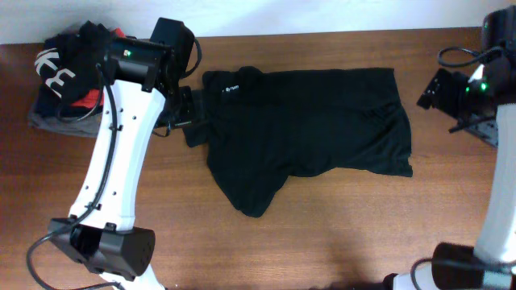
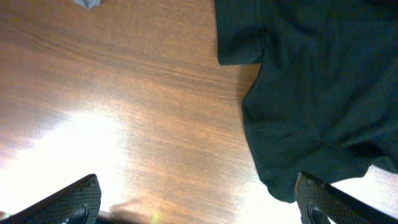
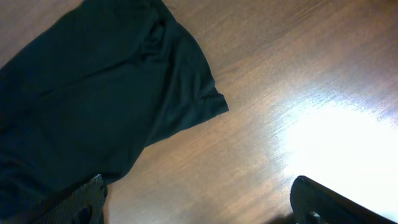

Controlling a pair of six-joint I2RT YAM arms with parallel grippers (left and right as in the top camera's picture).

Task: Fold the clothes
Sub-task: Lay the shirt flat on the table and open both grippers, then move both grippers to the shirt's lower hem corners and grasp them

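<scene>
A: Left gripper [image 2: 199,202]?
B: Gaped wide, held nothing. Spotted black top [image 1: 306,121] just ahead, rightward.
A: Right gripper [image 3: 199,202]?
B: Gaped wide too, held nothing. Spotted same top ahead, leftward, on table [image 1: 322,234].

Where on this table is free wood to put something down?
Widest: the front strip of table, in front of the black top, between the two arm bases. Smaller: between the top's hem and the right arm. Crowded: far left, around the garment pile and left arm.

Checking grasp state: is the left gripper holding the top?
No, the left gripper stands wide open above the table, and the top lies loose below.
</scene>
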